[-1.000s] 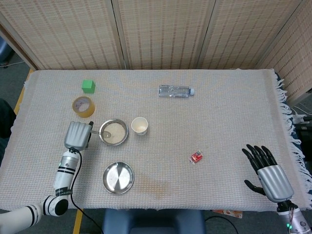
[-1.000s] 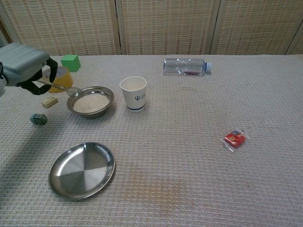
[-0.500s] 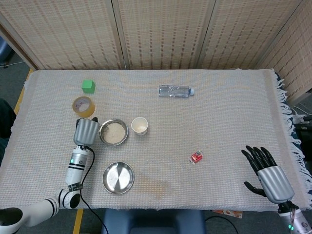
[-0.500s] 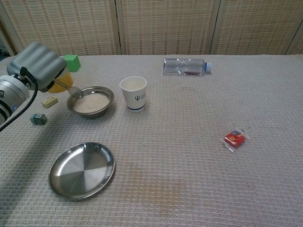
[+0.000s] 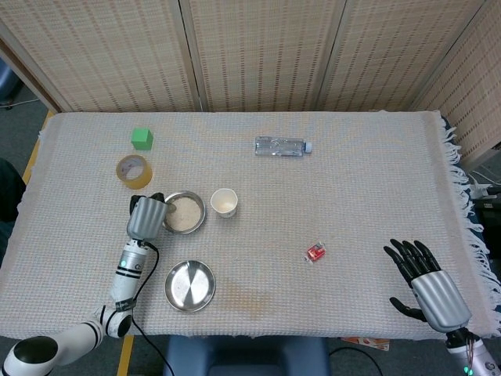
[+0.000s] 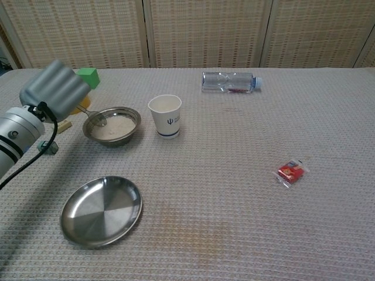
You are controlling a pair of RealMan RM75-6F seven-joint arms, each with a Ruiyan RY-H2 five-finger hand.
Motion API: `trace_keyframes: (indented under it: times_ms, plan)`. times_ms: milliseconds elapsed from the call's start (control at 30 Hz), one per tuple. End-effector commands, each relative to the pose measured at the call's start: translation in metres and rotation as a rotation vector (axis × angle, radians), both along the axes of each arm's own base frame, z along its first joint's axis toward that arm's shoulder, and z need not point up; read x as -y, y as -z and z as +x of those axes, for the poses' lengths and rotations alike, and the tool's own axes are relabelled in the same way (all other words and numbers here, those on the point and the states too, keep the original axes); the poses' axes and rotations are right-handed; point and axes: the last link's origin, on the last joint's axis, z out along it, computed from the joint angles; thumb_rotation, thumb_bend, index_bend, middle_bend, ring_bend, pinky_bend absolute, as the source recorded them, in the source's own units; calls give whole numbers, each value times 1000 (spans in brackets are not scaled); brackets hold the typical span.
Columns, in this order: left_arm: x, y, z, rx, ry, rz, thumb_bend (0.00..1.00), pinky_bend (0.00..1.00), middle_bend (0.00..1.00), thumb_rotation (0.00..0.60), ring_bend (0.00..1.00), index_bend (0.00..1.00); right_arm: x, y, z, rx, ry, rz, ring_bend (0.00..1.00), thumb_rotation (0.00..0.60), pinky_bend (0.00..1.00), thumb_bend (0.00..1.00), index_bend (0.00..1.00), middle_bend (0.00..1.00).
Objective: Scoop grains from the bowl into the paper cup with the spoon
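over the last second our grey left hand (image 6: 54, 88) has swung in from the table's left edge toward the shallow steel bowl of pale grains (image 6: 112, 125), and its back now tilts up over the bowl's left rim. the slim metal spoon (image 6: 94, 117) it holds has gone from hovering level at the rim to angling down, its head resting in the grains at the left side of the bowl. we can see only the black fingertips, from the head camera; the rest of the fingers are curled under the palm around the spoon handle, and the exact pinch is hidden.

we read this as the dip of a scoop beginning: the spoon is in the grains but not yet lifted, and nothing has been carried across so far as we can tell.

the white paper cup with a blue logo (image 6: 164, 116) stands upright just right of the bowl, apart from it, so the loaded spoon will have a short trip over the bowl's right rim.

our black-fingered right hand (image 5: 427, 278) lies at the table's near right corner, fingers spread, holding nothing, barely shifted.
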Motion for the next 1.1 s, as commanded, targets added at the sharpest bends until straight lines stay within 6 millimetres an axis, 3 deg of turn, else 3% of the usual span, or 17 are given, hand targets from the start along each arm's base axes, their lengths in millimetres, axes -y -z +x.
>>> trace_keyframes:
  times_ms: [33,633,1100]
  plan:
    - [3,4,-1,1,7,-11,386,1000,1000,600,1000,774,0,0,0,1,2,1,0,600,0,92,0,0]
    - [14,12,5,83,-3,-87,390,1000,1000,600,1000,789,1,-1,-1,4,6,2,0,600,0,93,0,0]
    - [7,-7,10,261,-100,-106,390,1000,1000,600,1000,797,2,-1,-1,1,11,8,0,600,0,93,0,0]
